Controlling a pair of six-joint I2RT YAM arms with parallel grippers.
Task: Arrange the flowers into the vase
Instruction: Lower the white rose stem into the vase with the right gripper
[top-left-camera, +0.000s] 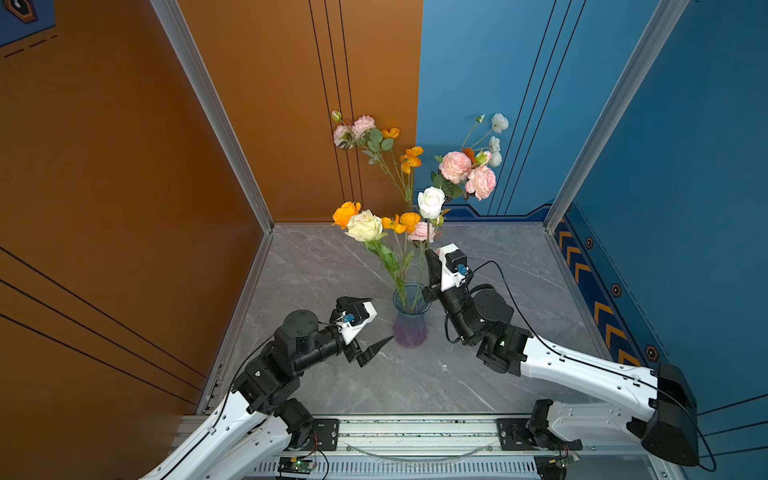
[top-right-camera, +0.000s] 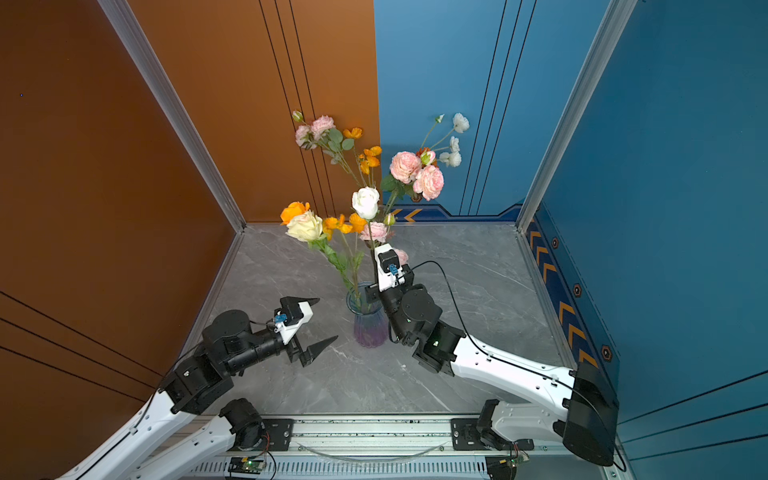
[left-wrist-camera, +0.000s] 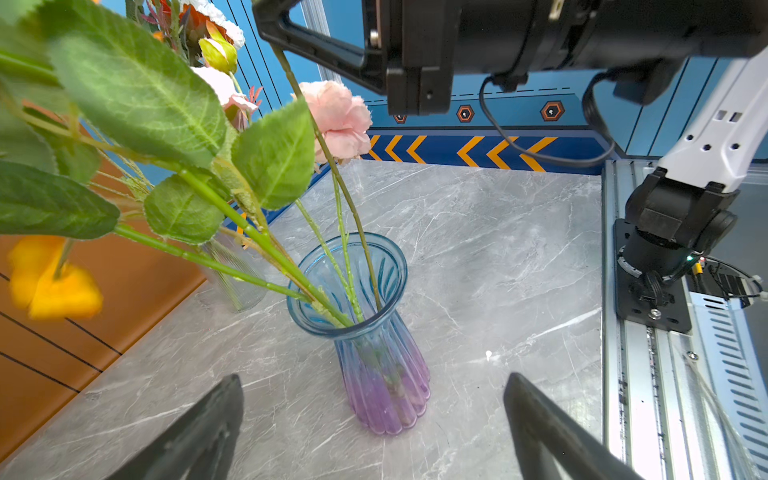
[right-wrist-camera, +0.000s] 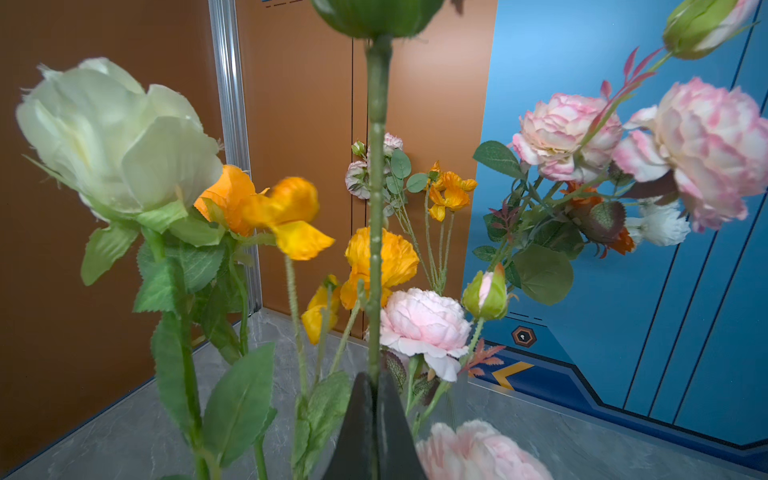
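A ribbed blue-to-purple glass vase (top-left-camera: 410, 328) (top-right-camera: 366, 332) (left-wrist-camera: 384, 386) stands mid-table. In it are several flowers: a cream rose (top-left-camera: 365, 225) (right-wrist-camera: 120, 141), orange blooms (top-left-camera: 345, 212) and a pale pink bloom (top-left-camera: 420, 232) (left-wrist-camera: 340, 120). My right gripper (top-left-camera: 428, 254) (right-wrist-camera: 374, 377) is shut on the stem (right-wrist-camera: 376, 208) of a white rose (top-left-camera: 431, 202) (top-right-camera: 365, 202). That stem (left-wrist-camera: 353, 216) runs down into the vase mouth. My left gripper (top-left-camera: 382, 318) (top-right-camera: 328, 318) (left-wrist-camera: 374, 376) is open, raised and just left of the vase, holding nothing.
More flowers rise at the back: pink and orange blooms (top-left-camera: 361, 129) and big pink and white blooms (top-left-camera: 469, 170) (right-wrist-camera: 698, 149). A clear ribbed glass (left-wrist-camera: 239, 274) stands behind the vase. Orange and blue walls enclose the grey marble table (top-left-camera: 498, 374); a metal rail (top-left-camera: 415, 432) runs along the front.
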